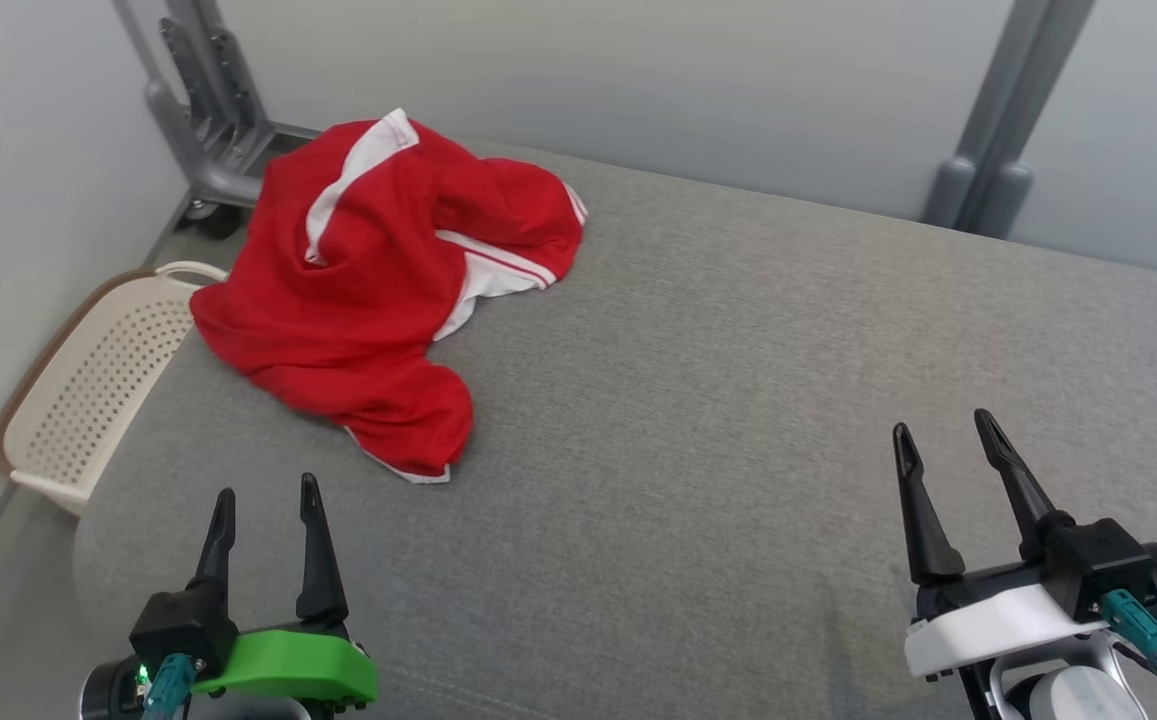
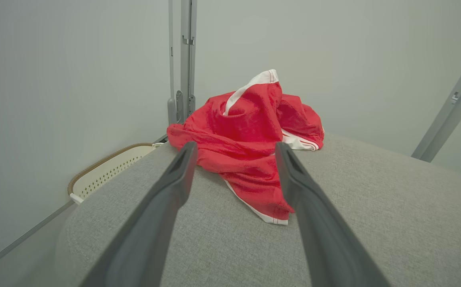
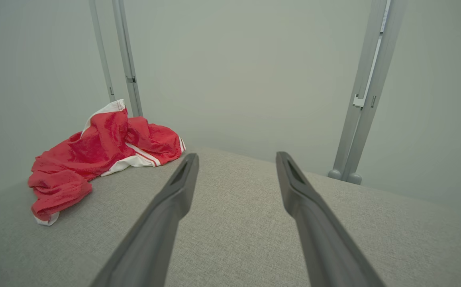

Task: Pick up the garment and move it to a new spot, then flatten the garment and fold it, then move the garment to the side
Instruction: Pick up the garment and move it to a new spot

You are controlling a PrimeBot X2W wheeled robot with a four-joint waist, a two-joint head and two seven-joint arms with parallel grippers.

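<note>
The crumpled red garment with white stripes and white trim (image 1: pixel 378 290) lies in a heap at the far left corner of the grey fabric-covered desk (image 1: pixel 718 400), not yet picked up. Its long axis runs away from you, from the raised white-banded edge at the far side down to a narrow hem lobe pointing back toward the robot. That near lobe lies ahead of the green-mounted left claw (image 1: pixel 268 487) and slightly to its right, apart from it. In the left wrist view the heap sits straight ahead between the fingers. The white-mounted right claw (image 1: pixel 942 422) is well apart from the garment, across bare fabric. Both claws are released, fingers spread and holding nothing. Judge the left arm the nearer one. Note the cream perforated plastic basket (image 1: pixel 98 380) beside the desk's left edge, just below the garment's outer fold.
</note>
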